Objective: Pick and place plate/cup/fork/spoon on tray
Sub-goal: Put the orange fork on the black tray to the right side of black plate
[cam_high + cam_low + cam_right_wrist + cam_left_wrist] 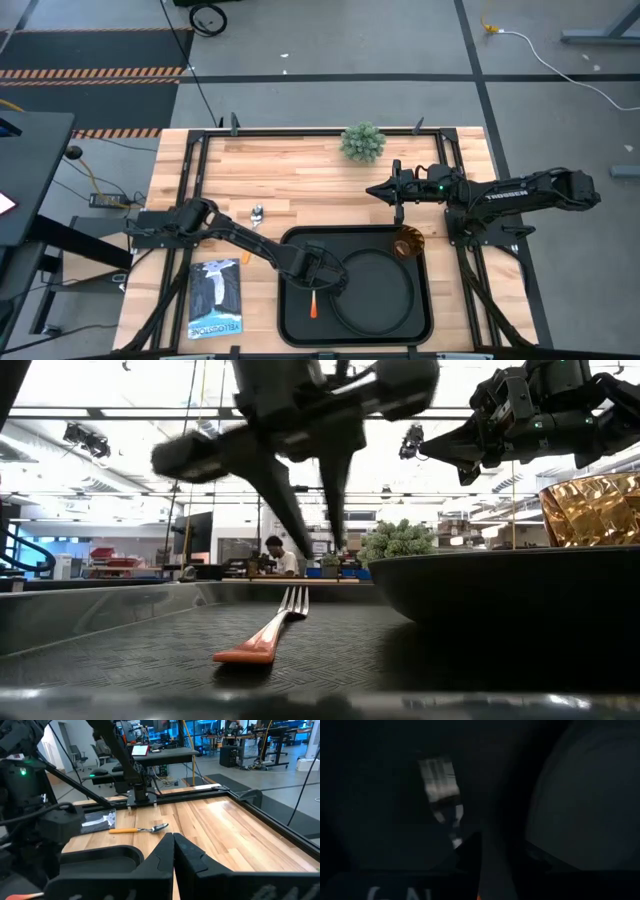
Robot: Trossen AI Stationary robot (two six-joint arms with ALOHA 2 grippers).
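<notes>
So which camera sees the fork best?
The low view: the fork lies whole on the tray, orange handle nearest, tines pointing away. The high view shows only its orange handle below the left gripper. The left wrist view is too dark to tell. The right wrist view shows only a bit of the handle.

The tray and plate are black, the cup translucent amber. The fork has silver tines and an orange handle (so does the silver-bowled spoon). The worktop is pale striped wood.
</notes>
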